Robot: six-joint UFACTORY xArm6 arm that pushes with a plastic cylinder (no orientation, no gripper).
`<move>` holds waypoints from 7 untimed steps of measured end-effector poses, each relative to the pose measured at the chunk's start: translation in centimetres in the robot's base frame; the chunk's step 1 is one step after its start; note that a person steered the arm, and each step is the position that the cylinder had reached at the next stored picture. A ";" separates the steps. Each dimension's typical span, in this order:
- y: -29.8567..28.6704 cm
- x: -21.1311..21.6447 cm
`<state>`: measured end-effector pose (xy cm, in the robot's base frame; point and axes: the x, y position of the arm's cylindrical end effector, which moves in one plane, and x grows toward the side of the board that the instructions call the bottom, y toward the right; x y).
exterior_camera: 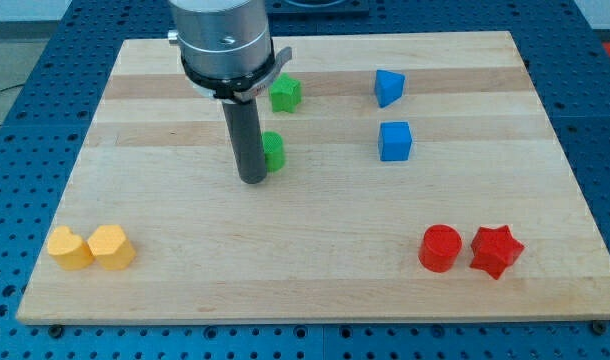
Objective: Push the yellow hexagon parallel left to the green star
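The yellow hexagon [111, 246] lies near the board's lower left corner, touching a yellow heart-like block [69, 247] on its left. The green star [284, 93] sits near the view's top centre, partly behind the arm's housing. My tip [253, 181] rests on the board below and slightly left of the star, right against the left side of a round green block [274, 150], which the rod partly hides. The tip is far up and to the right of the yellow hexagon.
A blue wedge-like block [388, 87] and a blue cube [395, 141] stand at the upper right. A red cylinder [440, 248] and a red star [496, 250] sit side by side at the lower right. The wooden board's edge [305, 318] runs along the bottom.
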<state>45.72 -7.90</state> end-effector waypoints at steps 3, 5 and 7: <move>-9.9 15.7; -15.5 9.3; -16.5 2.4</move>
<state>48.13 -24.37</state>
